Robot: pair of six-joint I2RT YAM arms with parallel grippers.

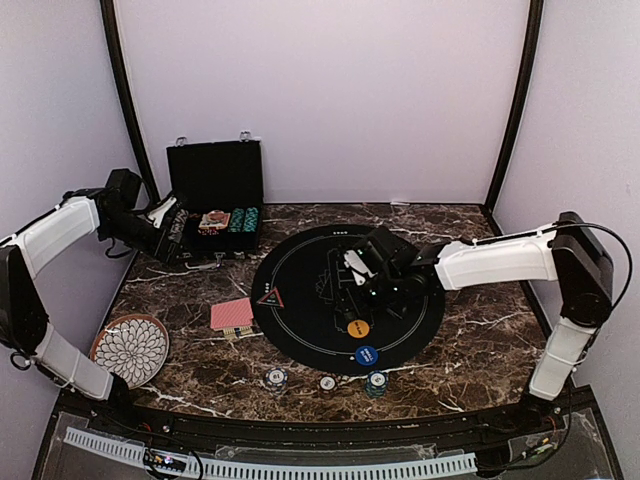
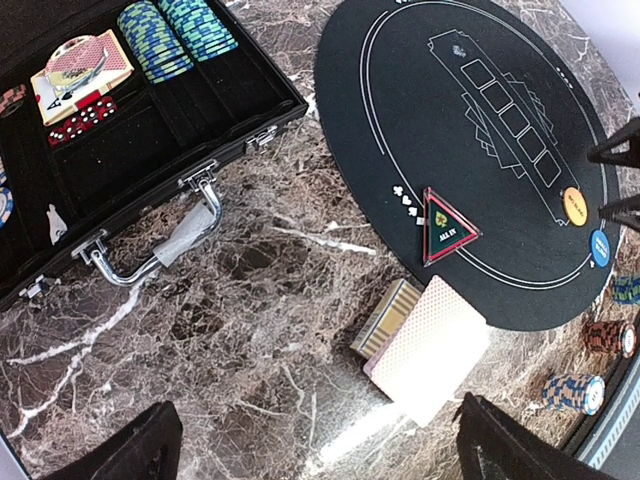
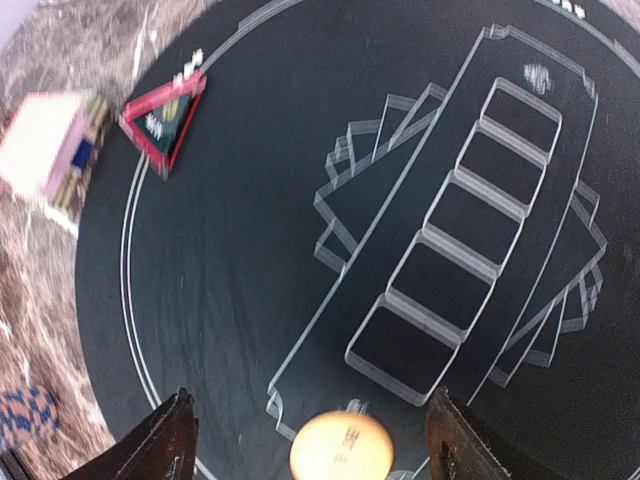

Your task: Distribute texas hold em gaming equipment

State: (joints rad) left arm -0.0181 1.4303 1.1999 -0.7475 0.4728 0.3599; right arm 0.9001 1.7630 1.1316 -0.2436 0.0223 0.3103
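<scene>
Several pieces were already laid out: an orange round button [image 1: 358, 327] and a blue round button [image 1: 366, 355] sat at the near edge of the round black felt mat [image 1: 300, 300], a red-edged black triangle marker [image 1: 270, 297] lay at its left edge, and three small stacks of striped-edge poker chips [image 1: 275, 378] stood in a row on the brown marble table [image 1: 480, 350] just near of the mat. A red-backed card deck [image 1: 231, 314] lay on the marble just left of the mat. Judgement: partly done; the mat's five printed card outlines were empty, and blue-green chip rows [image 2: 175, 35] plus another card pack remained in the open black hinged case [image 1: 215, 200] at far left.

Right gripper [image 3: 312, 440] hovered over the orange button, jaws apart, holding nothing. Left gripper [image 2: 315, 445] hung wide open and empty above the marble near the deck.

Chips looked small, with striped rims; the triangle read "ALL IN".
</scene>
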